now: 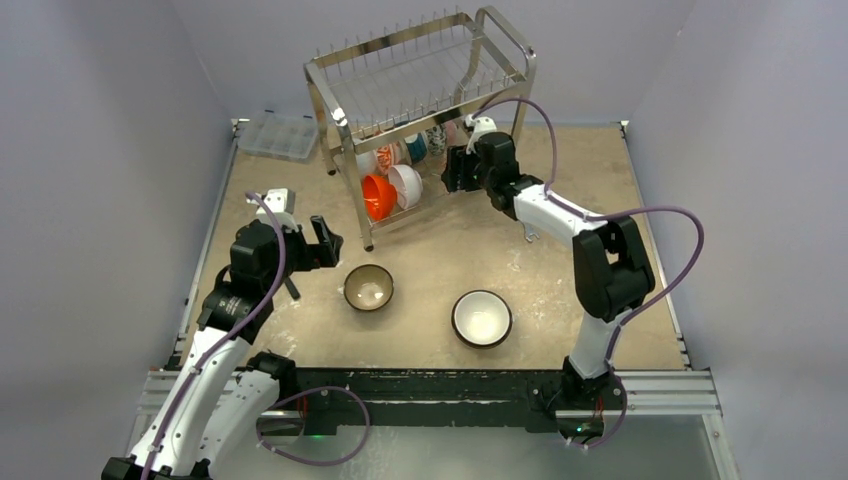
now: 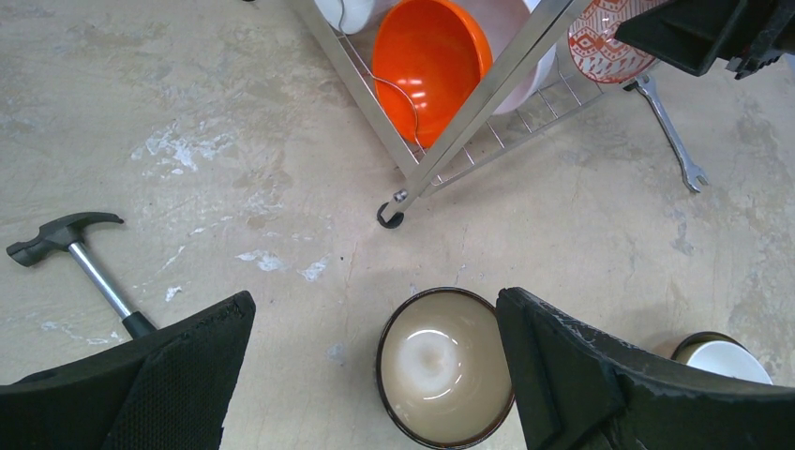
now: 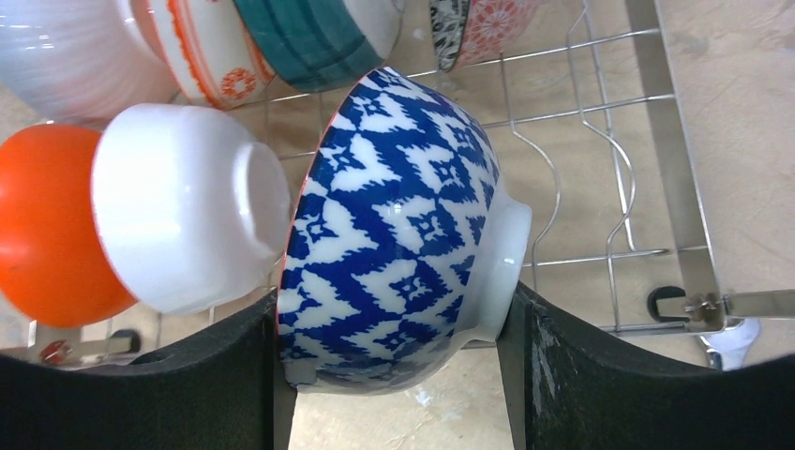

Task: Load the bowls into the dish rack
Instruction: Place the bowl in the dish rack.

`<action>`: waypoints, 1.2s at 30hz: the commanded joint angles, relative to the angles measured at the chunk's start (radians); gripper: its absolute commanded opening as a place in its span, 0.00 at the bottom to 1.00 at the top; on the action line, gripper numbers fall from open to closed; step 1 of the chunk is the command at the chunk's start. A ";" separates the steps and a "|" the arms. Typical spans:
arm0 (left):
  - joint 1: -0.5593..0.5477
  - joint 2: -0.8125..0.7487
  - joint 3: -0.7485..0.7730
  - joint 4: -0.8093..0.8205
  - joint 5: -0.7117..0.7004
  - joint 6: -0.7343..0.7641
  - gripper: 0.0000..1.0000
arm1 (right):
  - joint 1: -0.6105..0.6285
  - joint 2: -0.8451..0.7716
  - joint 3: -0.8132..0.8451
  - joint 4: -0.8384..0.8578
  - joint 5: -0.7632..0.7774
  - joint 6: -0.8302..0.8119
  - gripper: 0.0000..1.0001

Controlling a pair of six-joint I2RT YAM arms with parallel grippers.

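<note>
The dish rack [image 1: 420,75] stands at the back, with several bowls on edge in its lower tier, among them an orange bowl [image 2: 431,66] and a white bowl [image 3: 187,225]. My right gripper [image 3: 394,366] is shut on a blue-and-white patterned bowl [image 3: 403,234]. That bowl is held on its side over the lower tier's wires, beside the white bowl, its rim on one finger and its foot on the other. My left gripper [image 2: 375,309] hangs open above the table, just left of a dark-rimmed beige bowl [image 2: 445,366]. A white-inside bowl [image 1: 482,318] sits on the table to its right.
A hammer [image 2: 75,248] lies left of the left gripper. A wrench [image 2: 670,131] lies by the rack's right side. A rack leg [image 2: 389,216] stands just beyond the beige bowl. A clear plastic compartment box [image 1: 278,135] sits at the back left.
</note>
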 commanded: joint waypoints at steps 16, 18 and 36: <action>-0.002 -0.001 0.009 0.026 0.000 0.013 0.99 | 0.088 0.105 0.090 0.090 0.085 -0.157 0.00; -0.002 -0.001 0.009 0.027 0.019 0.013 0.99 | 0.096 0.117 0.106 0.083 0.097 -0.164 0.00; -0.001 0.001 0.009 0.029 0.023 0.011 0.99 | 0.156 0.030 0.083 0.157 0.262 -0.273 0.00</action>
